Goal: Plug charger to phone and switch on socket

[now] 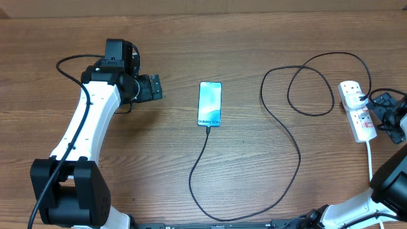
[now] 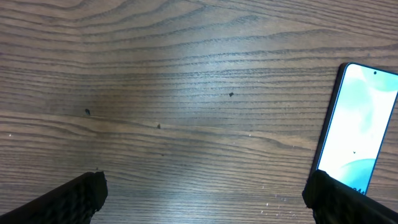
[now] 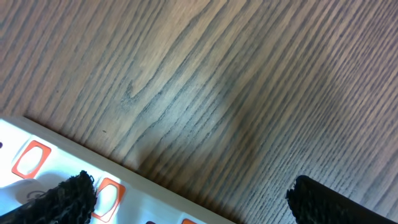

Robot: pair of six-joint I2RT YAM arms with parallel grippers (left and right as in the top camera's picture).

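The phone (image 1: pixel 210 104) lies flat mid-table with its light blue screen up; its edge also shows in the left wrist view (image 2: pixel 364 124). The charger (image 1: pixel 289 137), a thin black cable, meets the phone's lower edge, loops along the front of the table and curls back to the socket (image 1: pixel 356 113). The socket is a white power strip at the right edge with red switches (image 3: pixel 31 158). My left gripper (image 1: pixel 154 88) (image 2: pixel 205 200) is open over bare wood, left of the phone. My right gripper (image 1: pixel 386 116) (image 3: pixel 193 202) is open beside the socket, one finger (image 3: pixel 65 199) over the strip.
The socket's white cord (image 1: pixel 371 162) runs toward the front right, near the right arm's base. The left arm (image 1: pixel 82 127) stretches along the left side. Bare wooden tabletop (image 1: pixel 254 38) lies between phone and socket, crossed by the cable's loops.
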